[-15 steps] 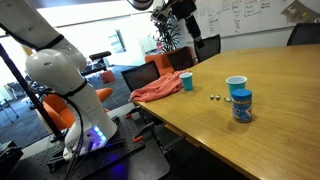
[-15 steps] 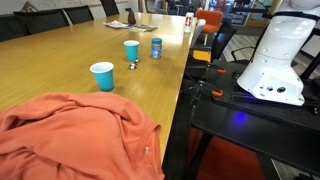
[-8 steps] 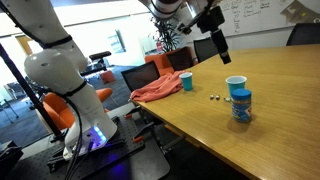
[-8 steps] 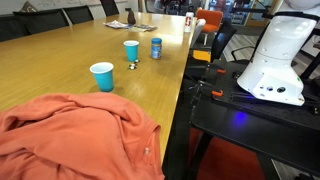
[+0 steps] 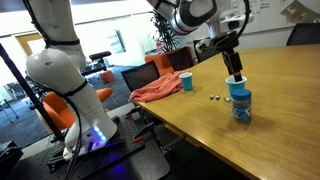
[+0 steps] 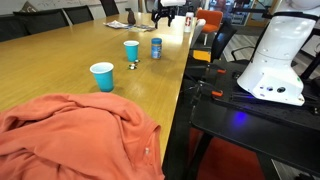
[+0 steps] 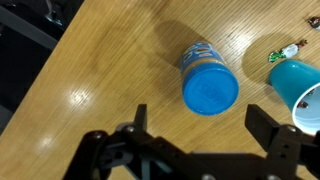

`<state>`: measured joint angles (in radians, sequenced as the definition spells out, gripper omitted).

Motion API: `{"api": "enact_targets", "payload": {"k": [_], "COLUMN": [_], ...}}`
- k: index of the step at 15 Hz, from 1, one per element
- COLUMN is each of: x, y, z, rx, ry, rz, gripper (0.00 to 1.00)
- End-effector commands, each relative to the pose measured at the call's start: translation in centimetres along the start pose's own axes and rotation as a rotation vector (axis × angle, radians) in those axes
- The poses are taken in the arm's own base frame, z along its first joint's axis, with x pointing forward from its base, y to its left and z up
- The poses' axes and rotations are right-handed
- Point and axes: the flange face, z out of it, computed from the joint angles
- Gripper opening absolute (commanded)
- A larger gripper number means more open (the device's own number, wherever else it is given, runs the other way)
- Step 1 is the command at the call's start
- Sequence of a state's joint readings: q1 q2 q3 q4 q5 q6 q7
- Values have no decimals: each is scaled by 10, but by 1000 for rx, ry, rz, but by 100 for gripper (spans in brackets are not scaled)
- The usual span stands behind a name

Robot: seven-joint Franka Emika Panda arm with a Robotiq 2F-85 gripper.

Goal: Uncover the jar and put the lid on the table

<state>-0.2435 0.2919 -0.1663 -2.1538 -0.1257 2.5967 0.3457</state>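
The jar point(image 7: 200, 58) is seen standing on the bench point(image 7: 100, 60) with the lid point(image 7: 210, 93) seated on it. The fingers point(image 7: 140, 117) are spread wide, and the lid is framed between them, untouched, in the wrist view.

Whiteboard point(image 5: 265, 14) behind black office chairs point(image 5: 303, 34), bright window point(image 5: 118, 40) beyond.

Jar point(image 7: 200, 58) label print blurred; nothing legible anywhere.
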Motion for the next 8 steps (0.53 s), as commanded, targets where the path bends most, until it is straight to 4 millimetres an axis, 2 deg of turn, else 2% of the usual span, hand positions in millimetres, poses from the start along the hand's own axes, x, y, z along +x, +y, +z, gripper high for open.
{"api": "enact_targets", "payload": {"k": [1,3,4,8], "x": [15,20,9,16], "y": [-15,-16,-15,-15], "z": [18,24,23,27], "rx": [31,14,18,11], "ry": [18,39,4,17], "rz": [-39,-29,-31,-30], "gripper": [100,100,100,100]}}
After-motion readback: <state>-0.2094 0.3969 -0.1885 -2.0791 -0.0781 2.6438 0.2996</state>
